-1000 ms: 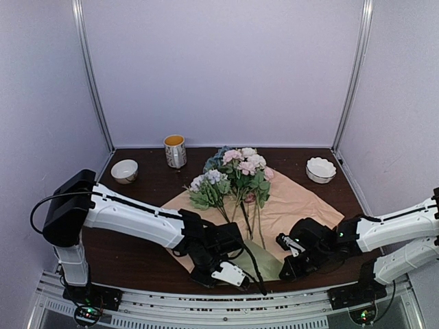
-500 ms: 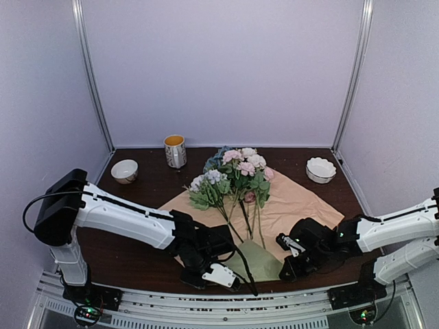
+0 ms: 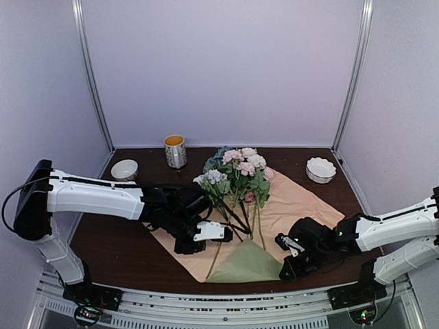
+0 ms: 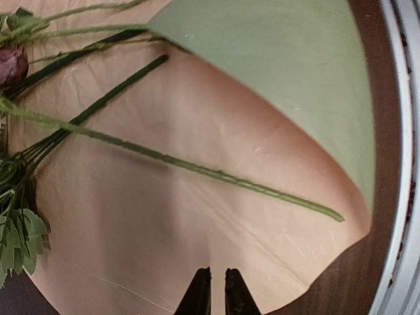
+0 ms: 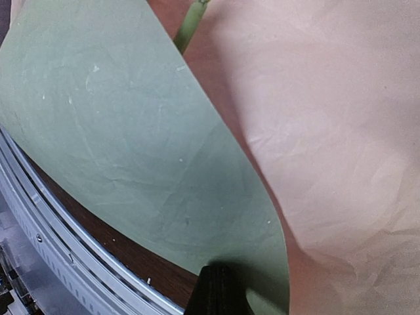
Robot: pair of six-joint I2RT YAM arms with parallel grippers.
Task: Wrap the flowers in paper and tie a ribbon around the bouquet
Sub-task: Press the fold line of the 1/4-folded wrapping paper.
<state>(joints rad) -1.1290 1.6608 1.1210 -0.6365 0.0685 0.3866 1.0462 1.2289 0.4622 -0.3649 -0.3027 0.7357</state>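
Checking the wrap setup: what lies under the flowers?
The paper, tan face up, lies under the flowers; its near corner is folded over, showing green. That flap hides at least one stem end, and the paper hides the table beneath it.

The tan face of the paper [image 4: 197, 216] fills most of the frame, its sage-green corner flap [image 4: 275, 72] folded over at upper right. A pale green stem [image 4: 197, 169] lies slantwise across it, darker stems [image 4: 111, 92] above, a dark pink bud [image 4: 10, 65] and leaves [image 4: 20, 243] at left. The left gripper [image 4: 213, 292] hangs over the paper's near edge, jaws barely parted on nothing. Dark table [image 4: 335, 289] and a metal rail [image 4: 400, 131] show at right.
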